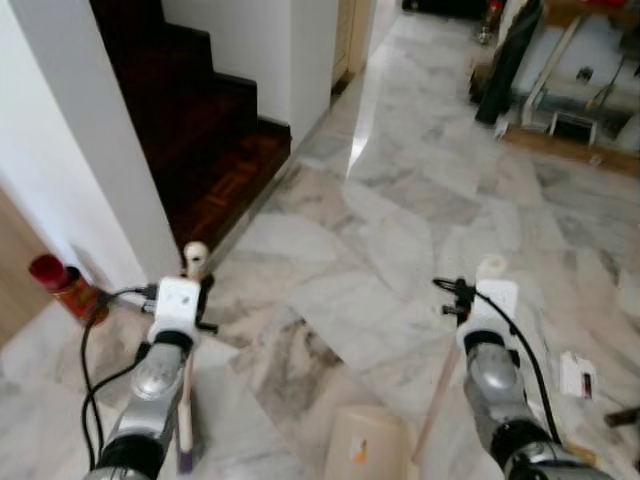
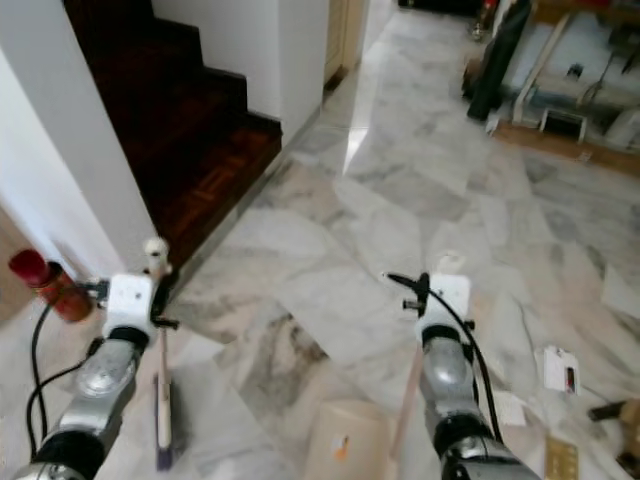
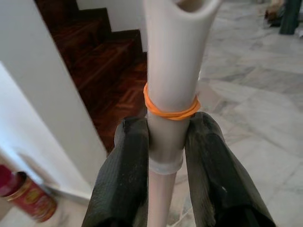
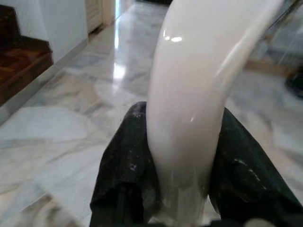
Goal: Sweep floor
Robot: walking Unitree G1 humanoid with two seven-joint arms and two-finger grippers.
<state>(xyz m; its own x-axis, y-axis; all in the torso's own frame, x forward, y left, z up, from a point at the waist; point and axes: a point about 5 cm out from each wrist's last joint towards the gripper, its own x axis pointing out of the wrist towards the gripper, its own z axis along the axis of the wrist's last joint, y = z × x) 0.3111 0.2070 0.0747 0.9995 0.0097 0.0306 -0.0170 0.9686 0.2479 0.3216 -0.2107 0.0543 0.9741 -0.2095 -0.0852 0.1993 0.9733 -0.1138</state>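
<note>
My left gripper [image 3: 168, 126] is shut on the cream broom handle [image 3: 173, 52], just below an orange rubber band [image 3: 170, 109]. The broom stick [image 1: 187, 400] runs down to the marble floor beside my left arm, its top [image 1: 195, 253] poking up above the wrist. My right gripper [image 4: 184, 118] is shut on the white curved dustpan handle [image 4: 199, 71]. That handle's stick [image 1: 437, 400] slants down to the beige dustpan [image 1: 365, 445], which sits on the floor between my arms.
Dark wooden stairs [image 1: 200, 130] rise at the left behind a white wall corner [image 1: 90, 150]. A red can [image 1: 62, 287] stands at the wall's foot. Scraps of litter [image 1: 578, 375] lie at the right. Boards and clutter [image 1: 570, 70] fill the far right; marble floor stretches ahead.
</note>
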